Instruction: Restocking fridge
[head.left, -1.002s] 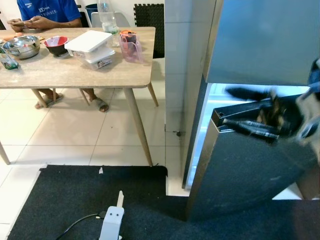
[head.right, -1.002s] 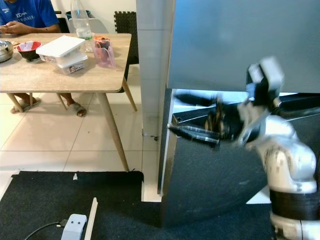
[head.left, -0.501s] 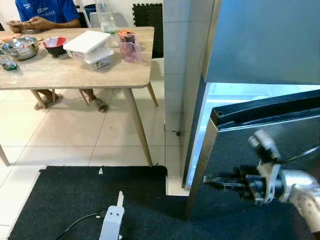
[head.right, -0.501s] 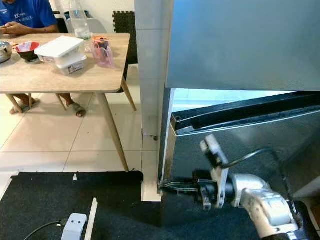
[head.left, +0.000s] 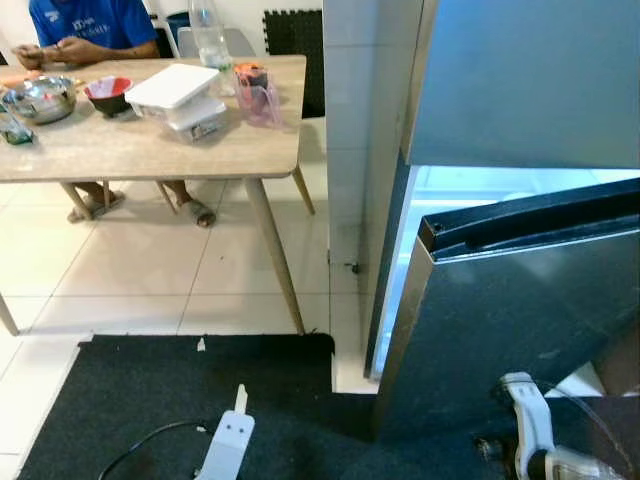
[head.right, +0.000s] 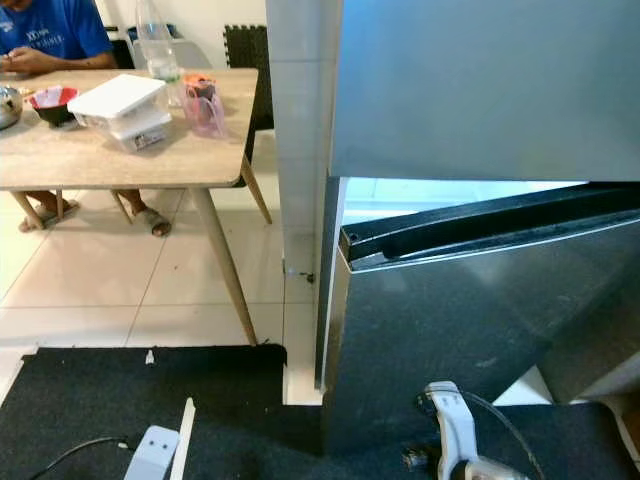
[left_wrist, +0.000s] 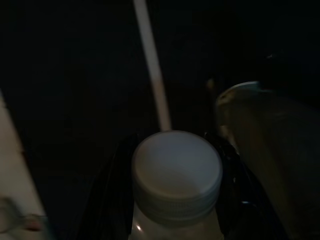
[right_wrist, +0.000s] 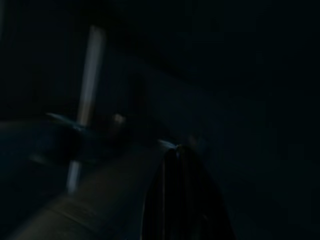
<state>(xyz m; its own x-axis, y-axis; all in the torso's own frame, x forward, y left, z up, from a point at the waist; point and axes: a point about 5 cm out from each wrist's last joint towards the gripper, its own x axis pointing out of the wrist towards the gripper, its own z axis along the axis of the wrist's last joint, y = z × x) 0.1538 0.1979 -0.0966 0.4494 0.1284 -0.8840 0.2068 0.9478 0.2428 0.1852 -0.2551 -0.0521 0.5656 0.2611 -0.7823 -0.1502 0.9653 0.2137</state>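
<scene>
The fridge stands at the right, its grey upper door (head.left: 530, 80) closed. Its dark lower door (head.left: 500, 320) hangs ajar, with a lit gap (head.left: 480, 185) showing behind its top edge. My right arm (head.left: 530, 450) is low in front of that door, at the bottom edge of the eye views. In the dark right wrist view my right gripper (right_wrist: 178, 150) looks shut on nothing. My left gripper (left_wrist: 172, 137) is shut on a bottle with a white cap (left_wrist: 176, 172), one black finger (left_wrist: 117, 190) on each side of the neck.
A wooden table (head.left: 150, 150) at the left holds white boxes (head.left: 180, 95), a pink jug (head.left: 258, 95) and bowls; a person (head.left: 80, 25) sits behind it. A black mat (head.left: 150, 400) lies before the fridge, with my left arm's white camera mount and its cable above it. A tiled pillar (head.left: 350, 150) adjoins the fridge.
My right arm has dropped from the top edge of the lower door, past its front, to the bottom of the view. The door stays ajar.
</scene>
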